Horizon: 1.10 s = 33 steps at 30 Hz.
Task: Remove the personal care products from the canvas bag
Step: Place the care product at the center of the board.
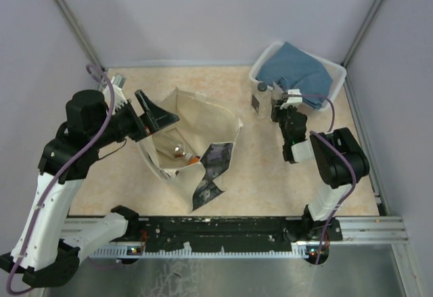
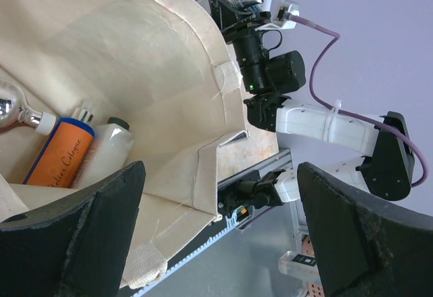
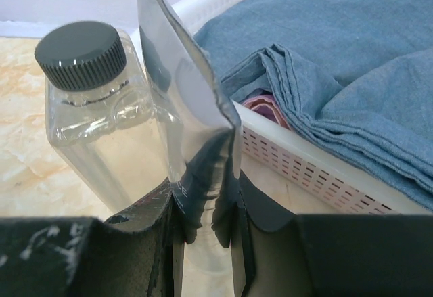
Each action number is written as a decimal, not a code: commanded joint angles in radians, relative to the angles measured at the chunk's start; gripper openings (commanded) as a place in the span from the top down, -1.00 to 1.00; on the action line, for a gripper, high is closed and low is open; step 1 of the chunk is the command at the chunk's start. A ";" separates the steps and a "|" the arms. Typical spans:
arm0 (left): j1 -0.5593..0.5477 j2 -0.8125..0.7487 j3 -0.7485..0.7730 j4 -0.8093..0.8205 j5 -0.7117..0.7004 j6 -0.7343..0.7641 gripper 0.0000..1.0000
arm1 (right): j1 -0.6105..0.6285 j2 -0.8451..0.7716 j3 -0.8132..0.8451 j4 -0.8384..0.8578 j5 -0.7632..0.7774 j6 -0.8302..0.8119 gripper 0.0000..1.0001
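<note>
The canvas bag (image 1: 196,118) lies open at mid-table, its dark printed panel (image 1: 214,165) toward the near edge. Inside it, the left wrist view shows an orange-and-blue bottle (image 2: 61,158), a pale bottle (image 2: 108,145) with a dark cap, and a round clear bottle with a white cap. My left gripper (image 1: 157,113) hovers open at the bag's left rim, nothing between its fingers (image 2: 67,236). My right gripper (image 3: 206,222) is shut on a silvery squeeze tube (image 3: 176,87), crimped end up. It hangs beside a clear bottle (image 3: 88,107) with a grey cap that stands on the table (image 1: 260,97).
A white plastic basket (image 1: 335,74) holding a folded blue cloth (image 1: 301,70) stands at the back right, right behind the held tube; its perforated wall (image 3: 318,168) is close to my right fingers. Grey walls close in the table.
</note>
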<state>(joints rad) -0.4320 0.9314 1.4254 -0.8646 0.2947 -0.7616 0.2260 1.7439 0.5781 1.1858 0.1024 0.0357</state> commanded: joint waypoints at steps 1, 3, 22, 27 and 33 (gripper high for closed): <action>-0.003 0.001 -0.010 0.012 -0.001 0.015 -0.98 | -0.002 -0.036 -0.007 0.161 0.015 -0.012 1.00; -0.004 0.003 -0.013 0.014 0.001 0.013 -0.98 | -0.003 -0.042 -0.016 0.152 0.013 -0.010 1.00; -0.004 -0.015 -0.022 0.016 0.011 0.005 -0.98 | -0.002 -0.147 -0.080 0.089 0.042 -0.036 -0.60; -0.003 -0.018 -0.030 0.015 0.001 0.000 -0.98 | -0.003 -0.250 -0.149 0.084 0.080 -0.062 -0.93; -0.004 -0.106 -0.100 0.154 -0.064 -0.020 -0.98 | -0.001 -0.483 -0.213 -0.011 0.116 -0.093 -0.98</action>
<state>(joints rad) -0.4320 0.8951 1.3613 -0.8249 0.2848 -0.7692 0.2260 1.4235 0.3790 1.1728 0.1616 -0.0204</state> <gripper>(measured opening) 0.988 0.990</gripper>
